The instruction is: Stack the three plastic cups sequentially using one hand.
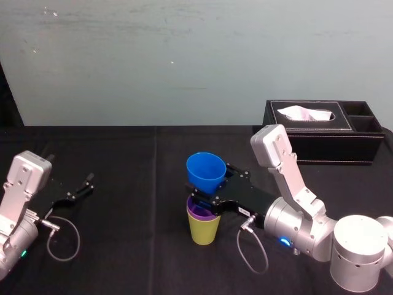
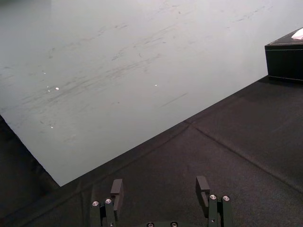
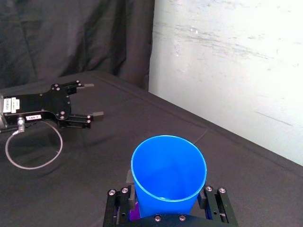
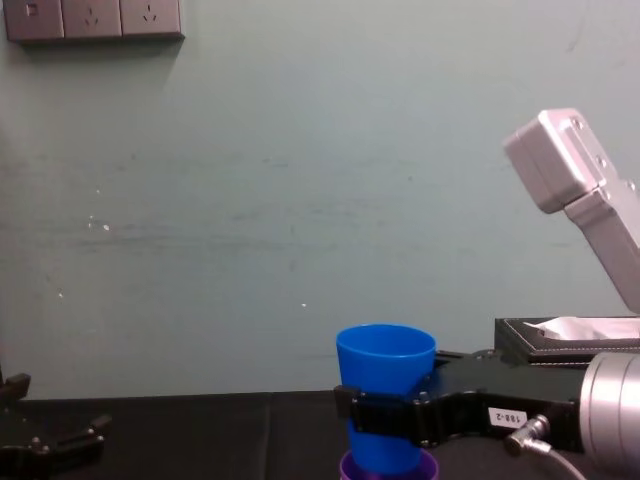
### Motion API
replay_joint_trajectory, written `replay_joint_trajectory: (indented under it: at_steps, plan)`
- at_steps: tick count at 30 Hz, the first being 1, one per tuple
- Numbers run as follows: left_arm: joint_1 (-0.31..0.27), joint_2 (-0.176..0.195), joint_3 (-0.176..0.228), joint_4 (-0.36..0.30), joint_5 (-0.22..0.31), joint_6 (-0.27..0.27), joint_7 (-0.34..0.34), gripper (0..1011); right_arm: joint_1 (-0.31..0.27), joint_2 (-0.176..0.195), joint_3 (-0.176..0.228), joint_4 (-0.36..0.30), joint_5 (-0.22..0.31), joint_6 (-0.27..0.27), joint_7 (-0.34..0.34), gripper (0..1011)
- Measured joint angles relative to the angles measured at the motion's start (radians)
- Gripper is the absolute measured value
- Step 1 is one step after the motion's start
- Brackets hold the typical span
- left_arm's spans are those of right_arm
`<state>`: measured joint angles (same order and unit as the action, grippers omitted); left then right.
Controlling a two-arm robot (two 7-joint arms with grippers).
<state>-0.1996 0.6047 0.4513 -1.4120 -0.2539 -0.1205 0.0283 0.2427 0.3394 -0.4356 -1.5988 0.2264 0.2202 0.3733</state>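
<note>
Chest view, purple cup [image 4: 388, 474] cropped, blue cup [image 4: 385, 385] gripped

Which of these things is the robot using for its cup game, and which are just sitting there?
Part of the job: blue cup, held by the right gripper; purple cup, sitting inside the yellow-green cup.

Just lying about: tissue box at the back; left gripper, parked open at the left.

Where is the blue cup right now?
In the head view, the blue cup is mid-table, held by the right gripper directly over the purple cup, which sits inside the yellow-green cup.
</note>
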Motion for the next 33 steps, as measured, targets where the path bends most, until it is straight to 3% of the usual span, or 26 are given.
replay_joint_trajectory:
  at_steps: [14, 33]
  plan:
    - [0.000, 0.000, 0.000, 0.000, 0.000, 0.000, 0.000, 1000, 0.028, -0.018, -0.013, 0.061, 0.000, -0.016, 0.008, 720]
    - [0.000, 0.000, 0.000, 0.000, 0.000, 0.000, 0.000, 1000, -0.005, 0.004, -0.012, 0.016, 0.004, 0.004, 0.007, 720]
